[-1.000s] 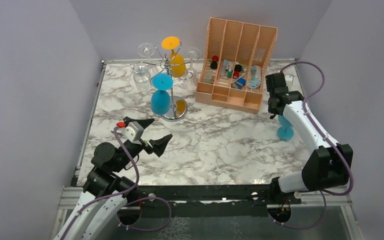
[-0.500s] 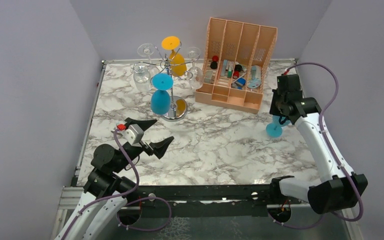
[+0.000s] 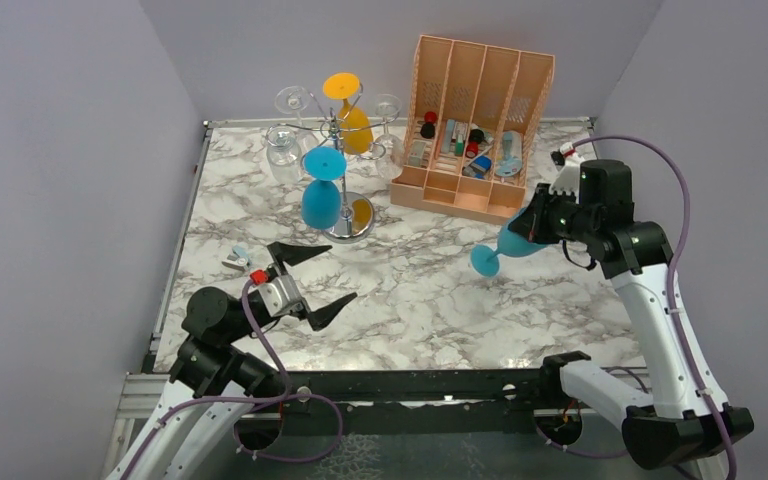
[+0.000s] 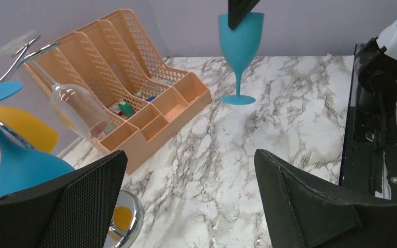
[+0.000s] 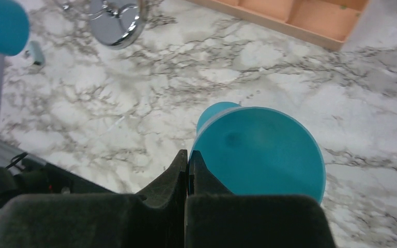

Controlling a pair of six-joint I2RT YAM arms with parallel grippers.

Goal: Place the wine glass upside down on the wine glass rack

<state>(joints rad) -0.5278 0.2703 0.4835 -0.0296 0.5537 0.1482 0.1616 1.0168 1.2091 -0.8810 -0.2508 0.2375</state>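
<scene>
Near left: left gripper (image 3: 325, 275) well above the marble table (image 3: 410, 300), fingers released and spread wide, empty. Just beyond it, a small blue-and-white item (image 3: 237, 258) lying on the marble; too small to identify.

Back left of centre: wine glass rack (image 3: 339, 172) standing on its shiny disc base. Hung upside down on its arms: a blue glass (image 3: 320, 203) on the near side, an orange glass (image 3: 354, 125) behind, clear glasses (image 3: 282, 146) at the sides.

Back, right of centre: orange organiser (image 3: 472, 120), small items in its back slots.

Right: wine glass (image 3: 512, 245), teal, off the rack and well apart from it, held above the table in front of the organiser's right end. Tilted in the top view, foot toward the left, bowl at the right gripper (image 3: 540, 232). Right wrist view: fingers clenched on the bowl's rim, pinching its wall. Left wrist view: same glass (image 4: 239, 46) gripped at the rim from above.
</scene>
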